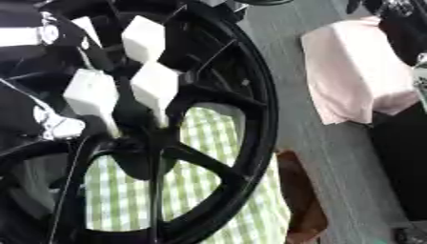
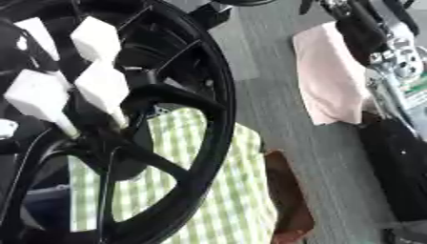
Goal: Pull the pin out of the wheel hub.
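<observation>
Wheel hub (image 1: 242, 119): black, spoked, held up close over green checked cloth (image 1: 200, 181), presenting its centre; white block-headed pins bunched at hub centre, fingers of left hand at the leftmost; grasp undeterminable; right hand partly seen; pink cloth (image 1: 350, 71) aside

My left hand (image 1: 116, 90), dark and silver fingers (image 1: 154, 88) pointing right, reaches over the hub of the black wheel (image 1: 250, 143), which is held up above a green-checked cloth (image 1: 200, 186). A pink cloth (image 1: 354, 71) lies well apart, right.
</observation>
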